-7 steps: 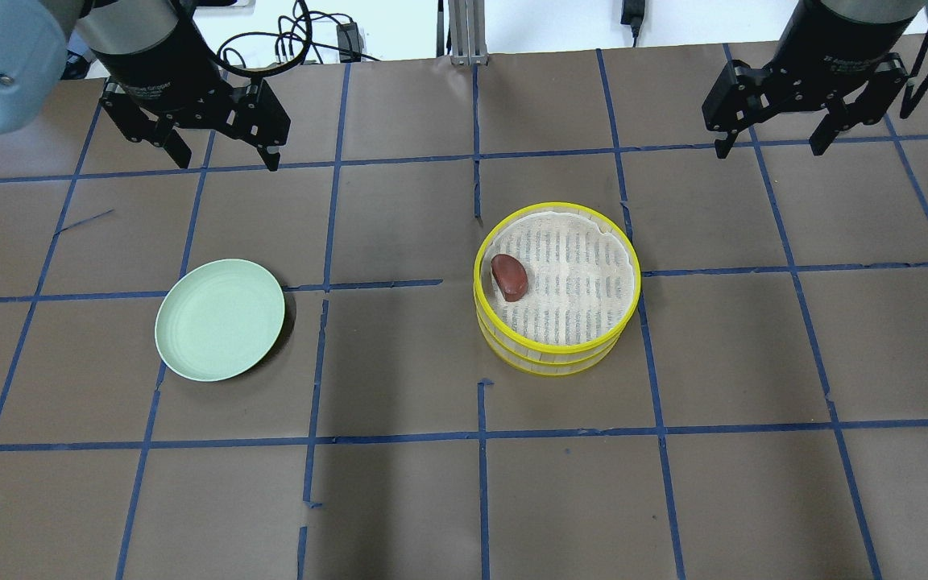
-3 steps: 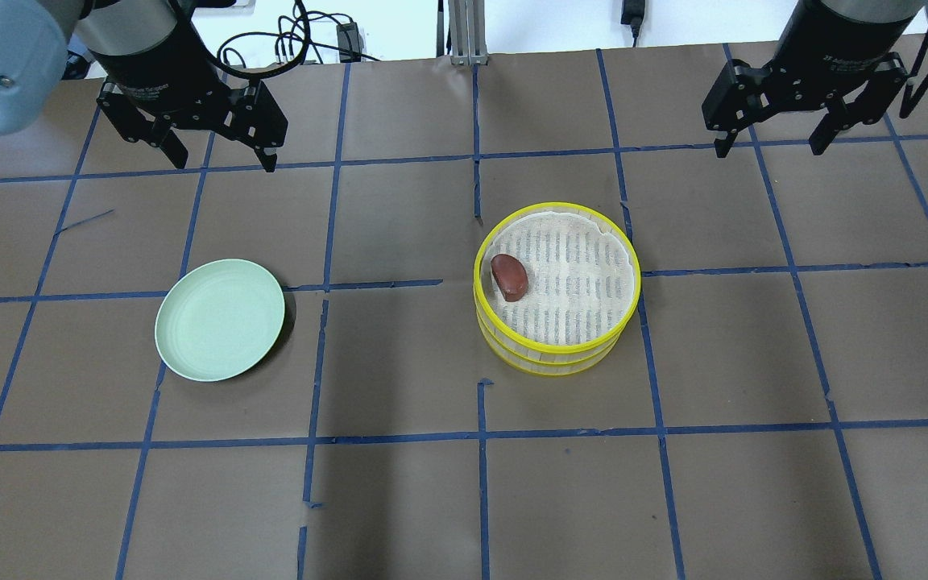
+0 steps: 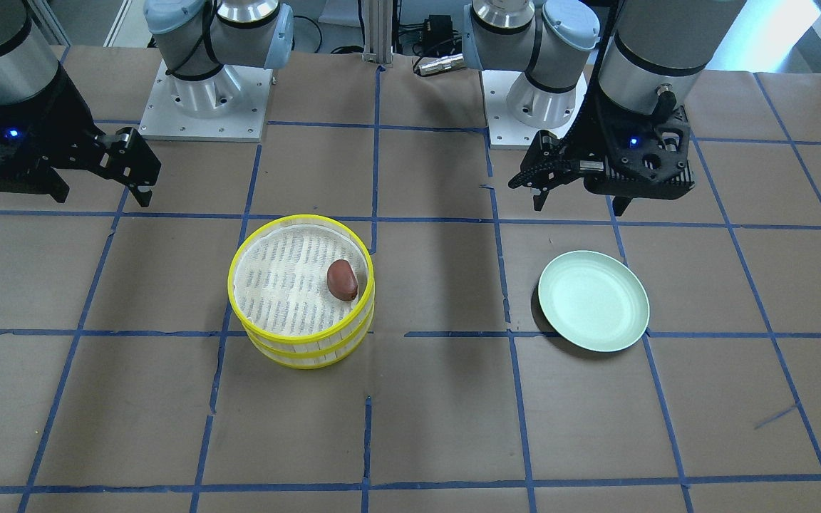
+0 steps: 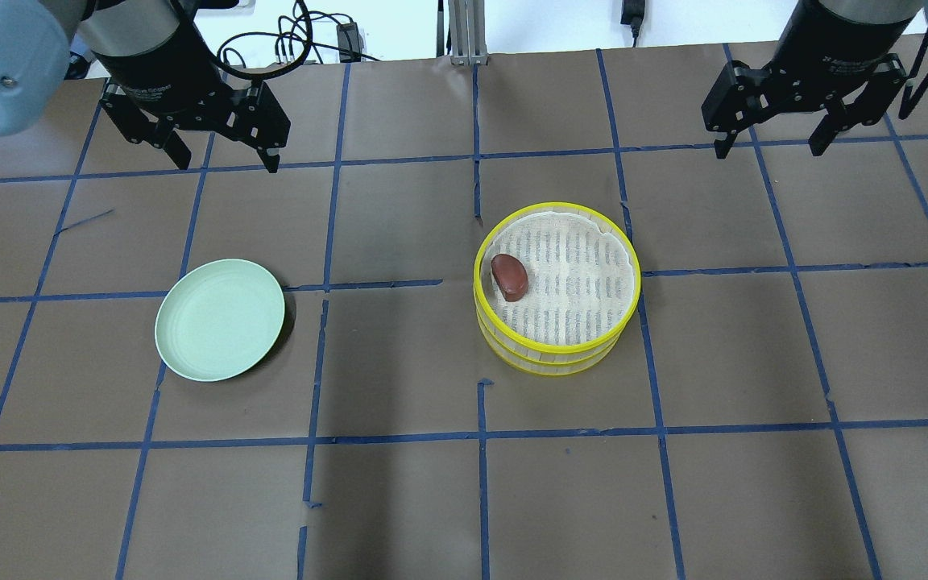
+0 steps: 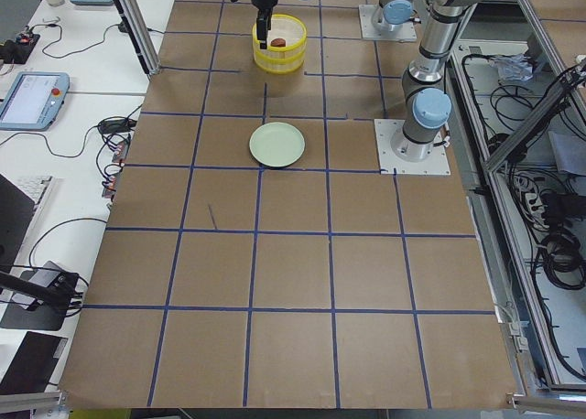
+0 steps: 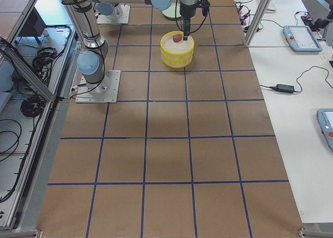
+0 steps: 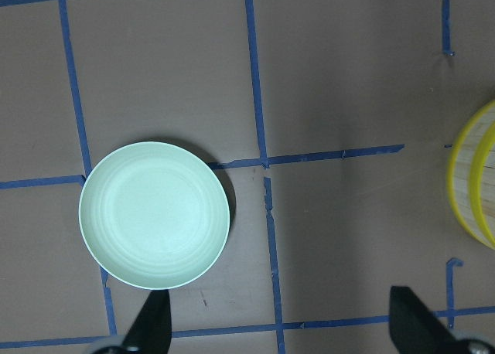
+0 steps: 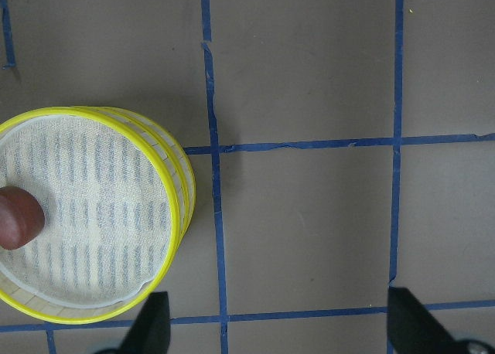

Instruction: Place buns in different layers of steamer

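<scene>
Two yellow-rimmed steamer layers are stacked right of the table's middle, the upper layer (image 4: 581, 282) on the lower layer (image 4: 548, 366). The dark reddish-brown bun (image 4: 509, 277) lies in the upper layer near its left rim. It also shows in the front view (image 3: 342, 279) and the right wrist view (image 8: 17, 219). The white bun is hidden. My left gripper (image 4: 227, 161) is open and empty, high above the table beyond the plate. My right gripper (image 4: 770, 149) is open and empty at the far right, well away from the steamer.
An empty pale green plate (image 4: 220, 319) lies on the left half of the table, also seen in the left wrist view (image 7: 155, 215). Brown paper with blue tape lines covers the table. Cables lie past the far edge.
The left gripper wavers a few pixels and returns. The steamer, bun, plate and right gripper have not moved.
</scene>
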You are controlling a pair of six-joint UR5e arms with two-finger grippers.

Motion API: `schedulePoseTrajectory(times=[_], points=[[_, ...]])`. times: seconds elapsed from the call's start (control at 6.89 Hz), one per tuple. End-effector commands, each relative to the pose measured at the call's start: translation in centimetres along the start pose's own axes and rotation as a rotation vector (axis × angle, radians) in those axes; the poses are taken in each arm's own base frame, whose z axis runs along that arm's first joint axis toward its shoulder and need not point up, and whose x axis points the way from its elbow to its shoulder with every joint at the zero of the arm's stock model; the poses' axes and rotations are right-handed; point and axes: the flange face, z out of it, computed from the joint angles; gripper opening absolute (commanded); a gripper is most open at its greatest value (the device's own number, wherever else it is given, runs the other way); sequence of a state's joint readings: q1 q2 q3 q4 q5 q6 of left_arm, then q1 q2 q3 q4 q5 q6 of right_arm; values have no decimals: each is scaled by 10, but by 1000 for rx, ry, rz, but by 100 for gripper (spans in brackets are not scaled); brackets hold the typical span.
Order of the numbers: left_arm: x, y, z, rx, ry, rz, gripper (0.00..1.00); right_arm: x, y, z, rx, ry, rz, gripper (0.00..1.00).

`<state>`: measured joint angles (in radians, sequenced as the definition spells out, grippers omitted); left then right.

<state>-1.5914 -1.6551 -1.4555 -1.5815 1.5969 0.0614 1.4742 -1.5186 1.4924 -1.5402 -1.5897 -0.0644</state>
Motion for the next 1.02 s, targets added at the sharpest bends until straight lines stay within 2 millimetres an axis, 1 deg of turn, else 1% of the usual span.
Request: schedulePoseTrajectory(times=[0.0,0.44,0.58,0.87], points=[[0,0,0,0,2,-1,100,0,0,0,1,0,0,100],[1,0,1,-1,6,-8,100,0,0,1,1,0,0,100],[2,1,5,-12,7,-13,100,0,0,1,0,-1,0,100],[2,3,6,-12,7,-14,100,0,0,2,-2,-1,0,100]])
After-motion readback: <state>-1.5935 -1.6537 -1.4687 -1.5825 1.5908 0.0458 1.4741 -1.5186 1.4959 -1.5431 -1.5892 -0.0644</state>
